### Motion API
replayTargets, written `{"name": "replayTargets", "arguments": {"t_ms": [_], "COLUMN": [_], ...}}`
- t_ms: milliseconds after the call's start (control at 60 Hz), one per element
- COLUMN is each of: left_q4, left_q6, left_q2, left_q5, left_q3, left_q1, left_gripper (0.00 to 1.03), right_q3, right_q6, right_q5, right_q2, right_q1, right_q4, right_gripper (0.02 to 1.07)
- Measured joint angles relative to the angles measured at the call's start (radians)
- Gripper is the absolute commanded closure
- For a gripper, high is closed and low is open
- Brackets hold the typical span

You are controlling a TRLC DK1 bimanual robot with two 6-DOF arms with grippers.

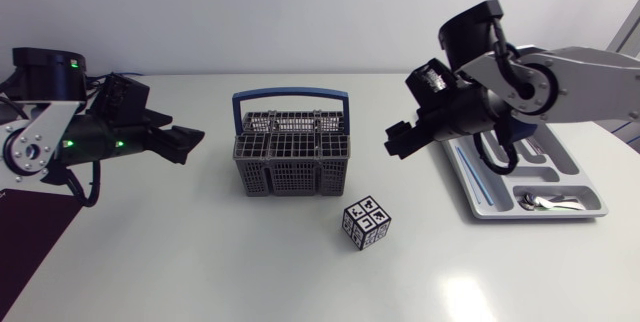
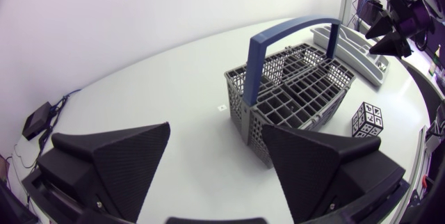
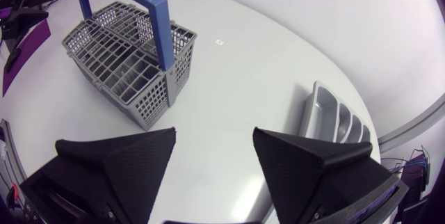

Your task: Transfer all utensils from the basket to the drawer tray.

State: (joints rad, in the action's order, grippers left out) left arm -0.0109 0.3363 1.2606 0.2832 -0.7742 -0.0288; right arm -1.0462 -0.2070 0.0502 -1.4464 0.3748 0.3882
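The grey cutlery basket (image 1: 290, 157) with a blue handle stands mid-table; no utensils show in its compartments. It also appears ahead of my left gripper (image 2: 215, 158) as the basket (image 2: 299, 88) and ahead of my right gripper (image 3: 214, 158) as the basket (image 3: 125, 64). The grey drawer tray (image 1: 575, 167) lies at the right with spoons (image 1: 550, 201) in its near end. My left gripper (image 1: 190, 142) hovers left of the basket, open and empty. My right gripper (image 1: 398, 140) hangs between basket and tray, open and empty. The tray (image 3: 334, 123) lies ahead of the right gripper's finger.
A black-and-white patterned cube (image 1: 366, 222) sits on the table in front of the basket, to its right; the same cube (image 2: 366, 120) shows beside the basket in the left wrist view. Bare white tabletop lies around the basket.
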Motion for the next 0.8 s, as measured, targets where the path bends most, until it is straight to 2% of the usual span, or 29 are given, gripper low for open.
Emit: {"name": "replayTargets", "arguments": {"t_ms": [67,350,517,800], "left_q4": [-0.008,-0.048,-0.1,-0.095], "left_q6": [0.0,-0.015,-0.049,-0.076], "left_q2": [-0.052,-0.3,-0.342,-0.433], "left_q5": [-0.003,-0.037,-0.039,-0.043], "left_q3": [0.015,0.093,0.098,0.156], "left_q1": [0.001,0.0,0.001,0.029], "left_gripper": [0.05,0.05,0.05,0.05], "right_q3": [0.031,0.126,0.175,0.286], "right_q6": [-0.01,-0.054,-0.059,-0.059], "right_q5": [0.006,0.019,0.026,0.03], "right_q2": [0.052,0.258,0.359,0.511], "right_q1": [-0.013,-0.076,-0.134,-0.283], "right_q4": [-0.019,-0.033,-0.034,-0.107], "right_gripper": [0.06,0.06,0.06,0.06]}}
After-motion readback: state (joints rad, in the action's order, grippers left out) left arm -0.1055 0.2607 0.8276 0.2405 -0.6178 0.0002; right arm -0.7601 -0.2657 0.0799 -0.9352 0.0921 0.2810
